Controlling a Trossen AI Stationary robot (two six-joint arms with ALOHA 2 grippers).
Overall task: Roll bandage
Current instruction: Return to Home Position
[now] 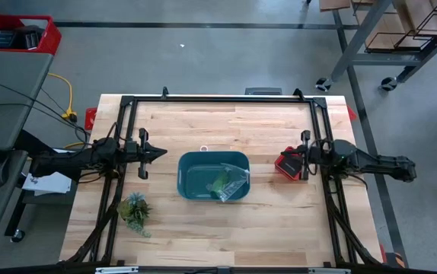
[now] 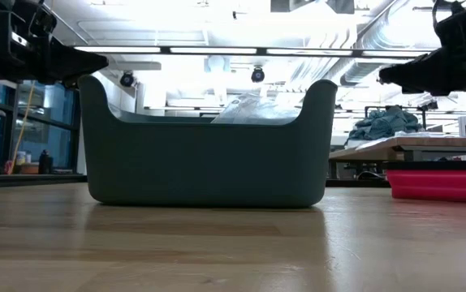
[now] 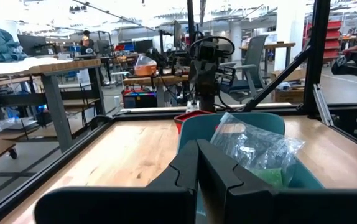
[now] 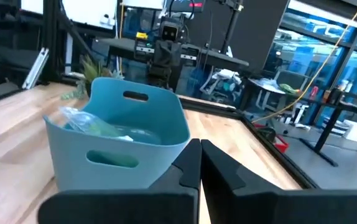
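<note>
The bandage point(image 1: 220, 183) lies in a clear bag point(image 1: 236, 188) inside the bin point(image 1: 190, 164) at the centre of the high frame, packed away, so the job looks finished. The left end effector point(image 1: 162, 153), clenched and empty, hangs left of the bin. The right end effector point(image 1: 285, 157), also clenched and empty, hangs at right above a red tray point(image 1: 282, 170). Both sit clear of the desk point(image 1: 203, 236), apparently parking.

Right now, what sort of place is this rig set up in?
Most likely a robotics lab or workshop. The wooden table stands on a bare grey floor near a wheeled metal rack. Workbenches and an office chair fill the room behind, under exposed ceiling ducts.
</note>
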